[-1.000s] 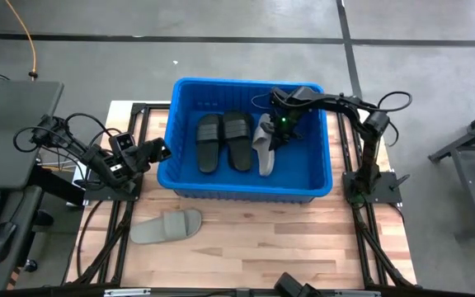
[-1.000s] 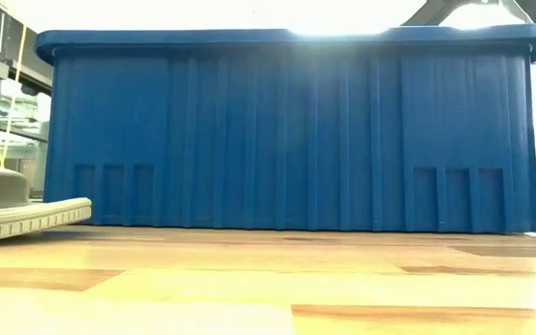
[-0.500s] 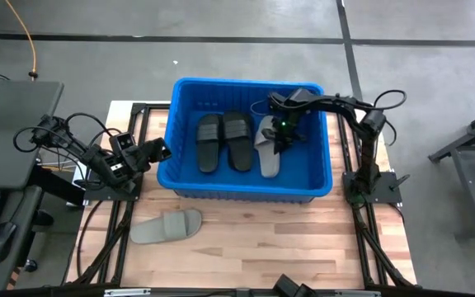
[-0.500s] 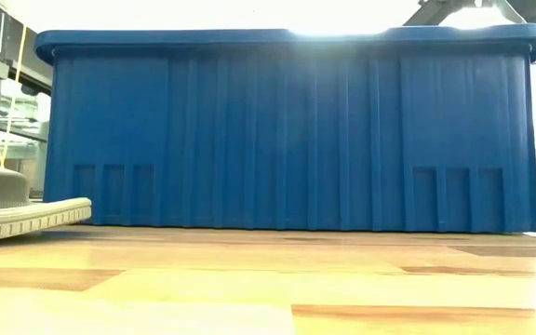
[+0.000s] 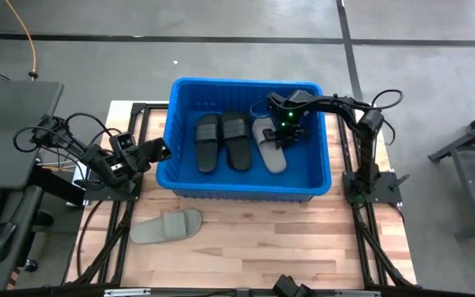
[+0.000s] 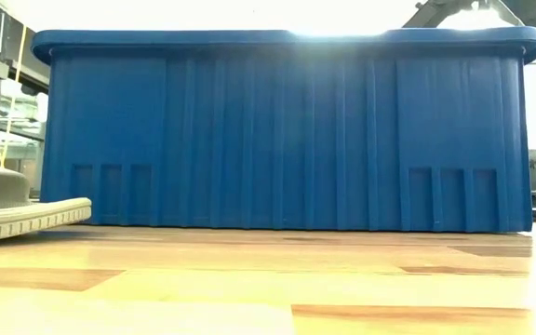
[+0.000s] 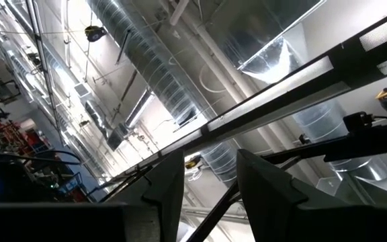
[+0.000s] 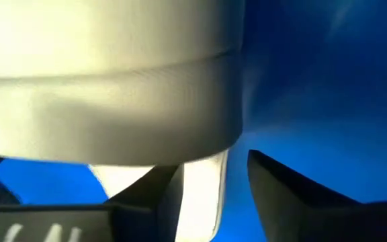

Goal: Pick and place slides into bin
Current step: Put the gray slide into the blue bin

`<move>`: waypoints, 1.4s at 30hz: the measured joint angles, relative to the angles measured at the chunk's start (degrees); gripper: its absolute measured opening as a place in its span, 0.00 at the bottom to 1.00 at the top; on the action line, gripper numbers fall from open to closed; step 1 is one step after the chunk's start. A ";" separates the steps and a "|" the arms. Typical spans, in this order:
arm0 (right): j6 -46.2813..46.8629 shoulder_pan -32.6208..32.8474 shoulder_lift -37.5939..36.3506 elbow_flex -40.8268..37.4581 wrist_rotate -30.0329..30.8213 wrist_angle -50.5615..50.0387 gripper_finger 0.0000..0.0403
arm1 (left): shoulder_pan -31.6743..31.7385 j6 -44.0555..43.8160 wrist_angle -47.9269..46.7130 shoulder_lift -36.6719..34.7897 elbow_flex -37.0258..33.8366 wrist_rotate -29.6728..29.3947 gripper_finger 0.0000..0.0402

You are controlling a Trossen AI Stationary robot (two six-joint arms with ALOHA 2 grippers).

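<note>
High view: right end effector (image 5: 280, 132) open over grey slide (image 5: 270, 148) in bin (image 5: 246, 186), left end effector (image 5: 162, 150) parted, empty

Two black slides (image 5: 223, 141), two grey slides (image 5: 270, 148), one blue bin (image 5: 181, 179).

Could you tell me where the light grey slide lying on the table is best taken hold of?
Grip the wide strap of the grey slide, coming straight down from above. It lies flat, sole down, on the table in front of the bin, so the raised strap is probably the easiest part for fingers to close across.

No readable text, label or number shows.
</note>
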 joint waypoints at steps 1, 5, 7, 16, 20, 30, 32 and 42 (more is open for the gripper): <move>0.14 0.01 -0.02 0.00 -0.60 -0.03 0.39 | 0.00 0.00 0.00 0.00 0.00 -0.02 0.32; -0.04 0.29 -0.02 0.13 -2.97 -0.34 0.43 | 0.00 0.00 0.00 0.00 0.00 -0.01 0.32; -0.24 0.48 -0.02 0.15 -5.91 -0.18 0.43 | 0.00 0.00 0.00 0.00 0.00 0.00 0.32; -4.66 1.23 -0.51 0.20 -12.71 -3.78 0.42 | 0.00 0.00 -0.06 0.00 0.00 0.28 0.32; -5.94 1.03 -2.71 0.20 -12.46 -5.15 0.42 | -0.02 0.00 -0.11 0.00 0.00 0.86 0.32; -2.18 1.12 -15.38 0.20 -13.12 -5.82 0.42 | 0.00 0.04 -1.52 -0.02 0.00 0.98 0.32; -0.31 1.39 -18.66 0.21 -12.89 -5.59 0.42 | -0.02 0.04 -2.57 0.02 0.00 1.12 0.32; 12.41 7.81 -36.13 0.22 -4.97 -1.30 0.42 | -0.02 3.52 -9.89 0.11 0.02 5.05 0.32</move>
